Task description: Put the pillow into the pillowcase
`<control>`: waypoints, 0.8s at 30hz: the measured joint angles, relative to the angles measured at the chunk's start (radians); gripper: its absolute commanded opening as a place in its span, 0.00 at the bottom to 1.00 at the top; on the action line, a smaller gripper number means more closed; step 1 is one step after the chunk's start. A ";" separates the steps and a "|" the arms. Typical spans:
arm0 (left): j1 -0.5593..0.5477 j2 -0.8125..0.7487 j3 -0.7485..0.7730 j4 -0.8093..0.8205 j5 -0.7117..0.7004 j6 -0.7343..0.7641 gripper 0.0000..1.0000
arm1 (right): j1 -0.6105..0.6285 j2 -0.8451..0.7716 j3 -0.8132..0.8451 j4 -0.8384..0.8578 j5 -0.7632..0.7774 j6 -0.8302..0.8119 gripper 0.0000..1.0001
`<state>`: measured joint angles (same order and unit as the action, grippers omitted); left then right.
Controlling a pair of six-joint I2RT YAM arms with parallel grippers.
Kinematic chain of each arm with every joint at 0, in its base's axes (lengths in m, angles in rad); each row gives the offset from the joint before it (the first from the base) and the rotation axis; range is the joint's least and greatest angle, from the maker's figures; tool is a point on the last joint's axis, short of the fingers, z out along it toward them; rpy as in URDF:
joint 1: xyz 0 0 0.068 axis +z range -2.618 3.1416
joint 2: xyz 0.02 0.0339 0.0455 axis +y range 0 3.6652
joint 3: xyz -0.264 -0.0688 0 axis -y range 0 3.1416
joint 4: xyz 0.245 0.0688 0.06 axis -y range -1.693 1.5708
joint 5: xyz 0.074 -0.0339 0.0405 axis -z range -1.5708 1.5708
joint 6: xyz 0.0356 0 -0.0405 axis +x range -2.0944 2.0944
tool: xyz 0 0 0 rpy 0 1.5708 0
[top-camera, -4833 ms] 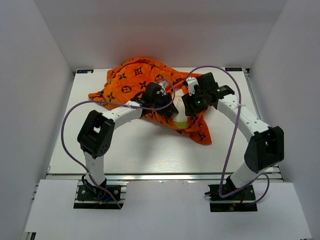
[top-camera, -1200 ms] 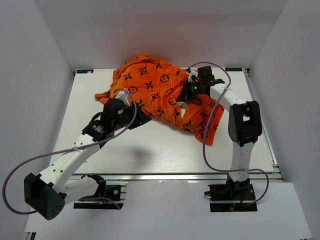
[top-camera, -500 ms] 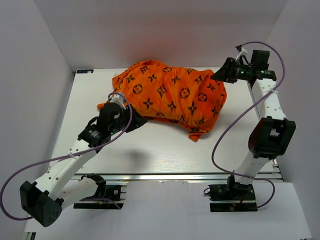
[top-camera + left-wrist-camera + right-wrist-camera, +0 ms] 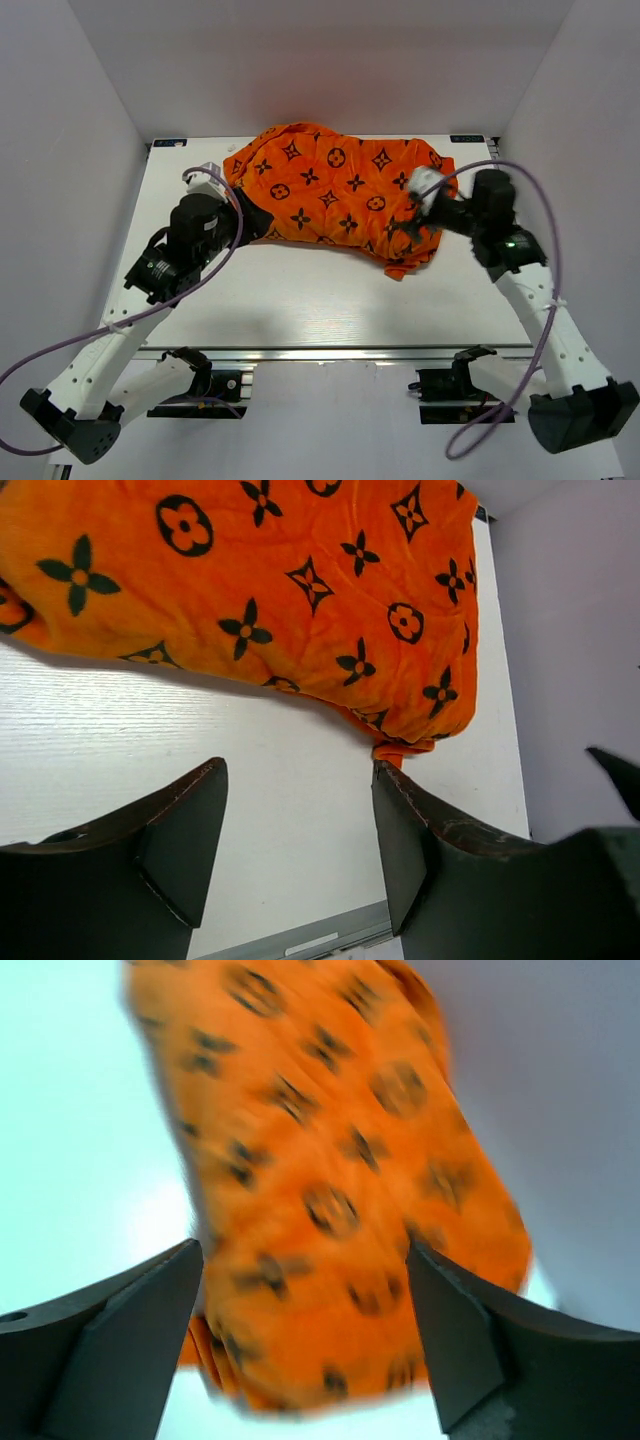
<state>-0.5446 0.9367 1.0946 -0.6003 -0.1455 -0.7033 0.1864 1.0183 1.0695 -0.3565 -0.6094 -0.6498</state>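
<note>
a: left side first. what's the left gripper doing?
b: fingers spread wide, nothing btwn them. it sits at the left end of the pillowcase, pointing right along its near edge. top view can't settle whether it touches the cloth. wrist cam shows bare white table in the gap and the cloth further off, so it looks apart.
a: and the pillowcase?
b: orange plush w/ dark flower and circle marks. lies on the far half of the table, from left of the middle over to the right, long side running left-right, far edge close to the back wall. looks plump and rounded. a small loose flap hangs off the near right corner onto the table.
a: pillow?
b: not visible as such, only orange cloth on show. can't tell from these views how much of it is inside.
a: right gripper?
b: also wide apart, holding nothing. in the top view it's at the right end of the case, near corner, pointing left, tip overlapping the cloth edge just above the flap. contact or not, can't tell. right wrist cam is blurred, but the case fills the space beyond the fingers, running away toward the wall, w/ table to its left.
a: arms?
b: both reach in from the near edge, left one from the left, right one from the right, w/ the case btwn the two grippers.
</note>
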 measured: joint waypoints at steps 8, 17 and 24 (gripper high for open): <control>0.000 -0.103 -0.015 -0.092 -0.049 -0.019 0.70 | 0.596 0.181 -0.211 0.214 0.413 -0.100 0.89; 0.000 -0.256 -0.021 -0.204 -0.108 -0.065 0.70 | 0.648 0.649 -0.012 0.428 0.764 -0.199 0.89; 0.000 -0.317 -0.022 -0.244 -0.126 -0.103 0.69 | 0.631 0.932 0.232 0.457 0.849 -0.290 0.68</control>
<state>-0.5442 0.6201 1.0729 -0.8440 -0.2710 -0.8059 0.8177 1.9503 1.3018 0.1005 0.2394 -0.9394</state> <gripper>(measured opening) 0.694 0.819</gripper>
